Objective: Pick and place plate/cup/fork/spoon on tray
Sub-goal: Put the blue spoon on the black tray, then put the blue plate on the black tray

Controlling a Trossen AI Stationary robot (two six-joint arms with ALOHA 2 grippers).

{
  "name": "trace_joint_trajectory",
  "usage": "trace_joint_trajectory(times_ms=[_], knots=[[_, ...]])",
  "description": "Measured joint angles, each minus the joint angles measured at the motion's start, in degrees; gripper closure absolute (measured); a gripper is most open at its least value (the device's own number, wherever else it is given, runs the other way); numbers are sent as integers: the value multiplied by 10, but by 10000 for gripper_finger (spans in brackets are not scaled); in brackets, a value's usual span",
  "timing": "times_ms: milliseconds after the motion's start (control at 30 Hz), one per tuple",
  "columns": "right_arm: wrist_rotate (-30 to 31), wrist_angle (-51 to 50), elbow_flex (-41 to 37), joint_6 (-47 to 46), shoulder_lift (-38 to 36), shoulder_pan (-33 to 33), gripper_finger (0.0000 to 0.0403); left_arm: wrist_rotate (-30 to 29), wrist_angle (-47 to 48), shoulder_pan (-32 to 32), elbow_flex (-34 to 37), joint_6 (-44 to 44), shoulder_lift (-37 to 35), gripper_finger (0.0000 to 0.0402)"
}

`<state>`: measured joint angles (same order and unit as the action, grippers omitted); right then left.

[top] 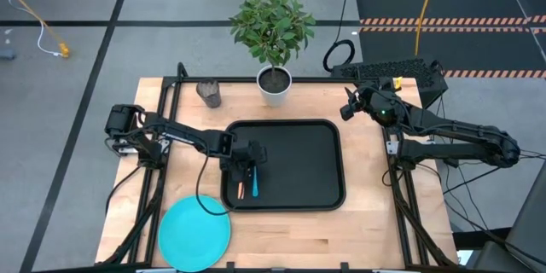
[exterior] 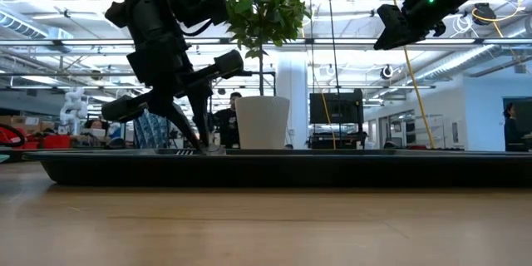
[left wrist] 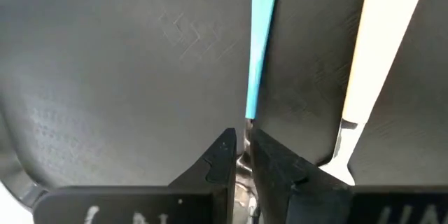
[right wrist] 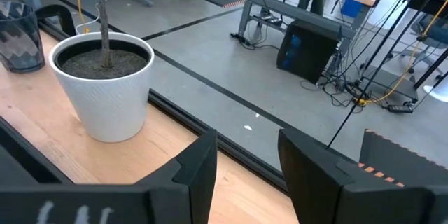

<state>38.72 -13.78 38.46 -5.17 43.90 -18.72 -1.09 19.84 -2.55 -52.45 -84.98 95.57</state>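
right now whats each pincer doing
Left pincer: on the tray, fingers close around the spoon; grip or release cannot be told.
Right pincer: open, empty, raised at the table's far right.

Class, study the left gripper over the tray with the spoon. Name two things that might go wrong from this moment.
1. The left gripper has its fingertips close on either side of the spoon, low on the tray. If it lifts off before fully letting go, the spoon may drag.
2. The fork lies right beside the spoon, so a sideways retreat might knock it.

The plate and cup are still off the tray.
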Motion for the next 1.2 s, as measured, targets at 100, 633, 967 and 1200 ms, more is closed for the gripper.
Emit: trace_joint_trajectory(times_ms=[100, 633, 967, 1200], knots=[[0, -3, 0, -1, 0, 0, 259, 0, 0, 0, 0, 8, 0, 354], [0, -1, 0, 13, -6, 1, 259, -274, 38, -93, -41, 239, -71, 353], [0, 29, 0, 56, -31, -3, 259, -269, 250, -176, -154, 935, -120, 353], [-36, 56, 0, 73, -37, -4, 259, -139, 382, -207, -142, 1291, -132, 353]])
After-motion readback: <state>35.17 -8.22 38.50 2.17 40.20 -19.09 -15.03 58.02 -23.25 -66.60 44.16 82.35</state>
